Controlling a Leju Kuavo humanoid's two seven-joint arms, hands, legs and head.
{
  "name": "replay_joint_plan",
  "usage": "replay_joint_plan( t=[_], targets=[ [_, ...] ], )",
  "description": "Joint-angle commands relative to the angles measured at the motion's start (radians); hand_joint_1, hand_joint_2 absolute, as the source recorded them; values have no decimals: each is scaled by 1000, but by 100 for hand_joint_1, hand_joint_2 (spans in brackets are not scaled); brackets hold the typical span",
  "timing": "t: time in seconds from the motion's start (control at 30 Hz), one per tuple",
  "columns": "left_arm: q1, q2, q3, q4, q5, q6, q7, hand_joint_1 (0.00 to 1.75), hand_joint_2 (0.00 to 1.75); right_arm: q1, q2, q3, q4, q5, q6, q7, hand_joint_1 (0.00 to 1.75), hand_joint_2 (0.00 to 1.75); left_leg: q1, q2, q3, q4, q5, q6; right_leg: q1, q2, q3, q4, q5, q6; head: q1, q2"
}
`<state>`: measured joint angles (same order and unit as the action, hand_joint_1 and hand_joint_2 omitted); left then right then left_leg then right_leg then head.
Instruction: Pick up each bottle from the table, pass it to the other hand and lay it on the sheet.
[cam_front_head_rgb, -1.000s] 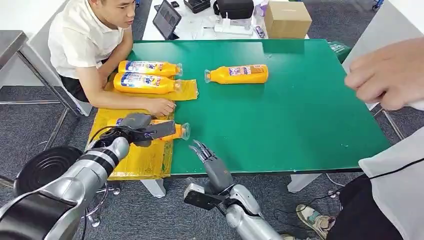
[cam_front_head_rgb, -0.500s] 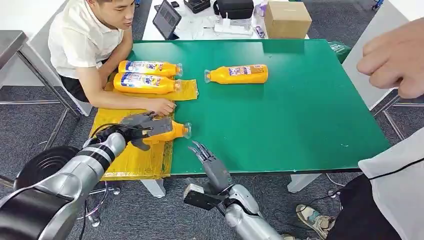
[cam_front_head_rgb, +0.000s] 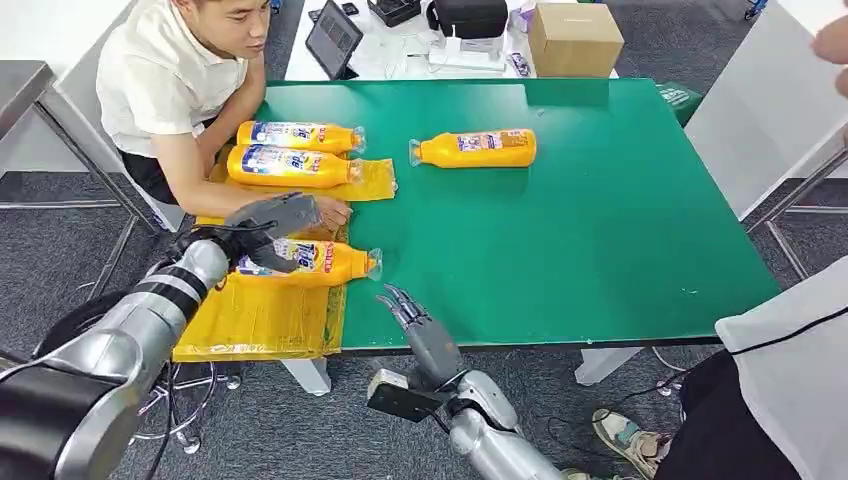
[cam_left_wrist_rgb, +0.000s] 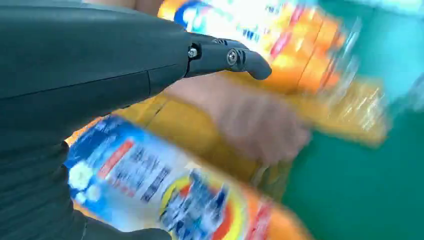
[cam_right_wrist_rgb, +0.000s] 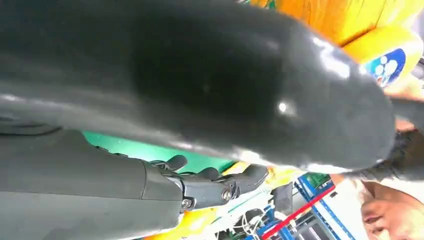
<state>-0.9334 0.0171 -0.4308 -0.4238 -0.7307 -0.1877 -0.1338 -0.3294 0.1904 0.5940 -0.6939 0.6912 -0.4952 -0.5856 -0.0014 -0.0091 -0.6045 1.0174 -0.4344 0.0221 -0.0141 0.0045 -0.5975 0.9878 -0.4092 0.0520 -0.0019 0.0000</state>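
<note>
left hand (cam_front_head_rgb: 268, 222) has lifted off the bottle (cam_front_head_rgb: 315, 263).

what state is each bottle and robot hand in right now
near bottle: lying on the near sheet, capped
two far bottles: lying side by side on the far sheet
lone bottle: lying on bare table
left robot hand: open, over near bottle
right robot hand: open, at table edge

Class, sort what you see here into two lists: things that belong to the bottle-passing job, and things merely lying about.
Belonging to the job:
- bottle on the near sheet
- two bottles on the far sheet
- lone bottle on the green table
- near yellow sheet
- left hand
- right hand

Lying about:
- cardboard box
- tablet
- black bag
</note>
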Motion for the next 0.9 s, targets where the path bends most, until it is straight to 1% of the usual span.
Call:
replay_joint_plan(
  t=[0.03,0.1,0.13,0.17,0.23,0.27,0.3,0.37,0.4,0.43,0.5,0.53,0.63,0.7,0.73,0.77,0.8,0.83,0.87,0.9],
  targets=[
    [-10,18,109,-53,99,-4,-43,0,175,-26,-11,-4,48,-9,-9,-5,0,0,1,2,2,0,-1,-1,1,1,2,0,-1,-2,0,0],
    [59,27,222,-127,298,-81,-120,0,175,-12,-15,-13,34,-36,-28,-40,0,0,0,1,1,0,0,-1,0,0,1,0,0,-1,0,0],
    [106,36,262,-176,392,-130,-141,0,175,0,-15,-24,20,-63,-34,-65,0,0,0,3,3,-1,-1,-1,0,2,2,-1,0,-2,0,0],
    [196,52,293,-281,507,-166,-162,0,175,23,-14,-49,-11,-123,-14,-103,0,0,0,2,3,-1,-1,-1,0,2,2,-1,0,-1,0,0],
    [360,62,326,-471,694,-191,-155,0,175,81,-32,-64,-134,-250,46,-113,0,0,0,4,5,-2,-1,-1,0,3,4,-2,0,-2,0,0],
    [470,57,342,-594,800,-187,-145,0,175,115,-41,-87,-200,-319,83,-113,0,0,-1,5,7,-4,-1,-1,-1,5,5,-3,-1,-1,-1,0],
    [556,53,339,-687,857,-174,-137,0,175,141,-47,-115,-244,-350,99,-113,0,175,-2,4,7,-4,-1,0,-2,4,4,-3,-1,-1,1,0],
    [723,47,303,-854,897,-140,-152,0,175,197,-61,-180,-342,-368,125,-107,0,175,-2,7,10,-6,-3,-1,-2,6,7,-4,-2,-1,0,0],
    [752,48,284,-882,899,-119,-158,0,175,208,-65,-192,-364,-365,142,-101,0,175,-2,6,6,-3,-3,-1,-2,4,3,-2,-1,-1,0,0],
    [808,27,287,-925,942,-125,-161,0,175,226,-64,-224,-390,-381,145,-95,0,175,-2,10,10,-5,-5,-3,-2,7,6,-4,-2,-1,0,0],
    [895,8,258,-997,953,-123,-170,0,175,257,-65,-270,-441,-395,151,-91,0,175,-1,7,5,-2,-6,-3,-1,6,2,-2,-3,-1,1,0],
    [916,7,243,-1014,952,-111,-174,0,175,266,-65,-283,-458,-393,162,-91,0,0,-1,7,6,-1,-7,-4,0,5,2,-1,-4,-2,-1,0],
    [953,4,206,-1036,923,-77,-176,0,175,293,-59,-330,-505,-402,167,-90,0,0,0,4,5,0,-7,-2,0,3,3,-2,-6,-3,0,0],
    [953,2,194,-1037,906,-59,-177,0,175,303,-53,-355,-530,-385,130,-110,0,0,0,3,2,0,-7,-2,0,3,0,-2,-5,-3,0,0],
    [952,-2,191,-1034,906,-60,-177,0,175,303,-54,-365,-547,-364,86,-113,0,0,0,2,3,0,-8,-2,0,1,2,-2,-6,-4,0,0],
    [947,-4,184,-1028,901,-57,-176,0,175,298,-63,-371,-549,-337,44,-113,0,0,0,2,2,0,-7,-2,0,1,0,-2,-5,-3,0,0],
    [947,-5,184,-1028,900,-56,-177,0,175,296,-66,-373,-549,-337,44,-112,0,0,0,1,3,0,-7,-3,0,0,2,-2,-5,-4,0,0],
    [942,-4,176,-1022,889,-50,-177,0,175,291,-73,-375,-551,-284,-15,-113,0,175,0,2,2,0,-7,-3,0,2,1,-2,-5,-4,0,0],
    [940,-4,170,-1021,875,-43,-180,0,175,284,-86,-375,-537,-213,-97,-113,0,175,0,2,2,0,-6,-2,0,2,1,-3,-4,-4,0,0],
    [938,-5,168,-1018,871,-42,-181,0,175,278,-90,-378,-527,-213,-98,-113,0,175,0,2,4,-1,-7,-3,1,1,3,-3,-5,-4,0,0]
  ],
)
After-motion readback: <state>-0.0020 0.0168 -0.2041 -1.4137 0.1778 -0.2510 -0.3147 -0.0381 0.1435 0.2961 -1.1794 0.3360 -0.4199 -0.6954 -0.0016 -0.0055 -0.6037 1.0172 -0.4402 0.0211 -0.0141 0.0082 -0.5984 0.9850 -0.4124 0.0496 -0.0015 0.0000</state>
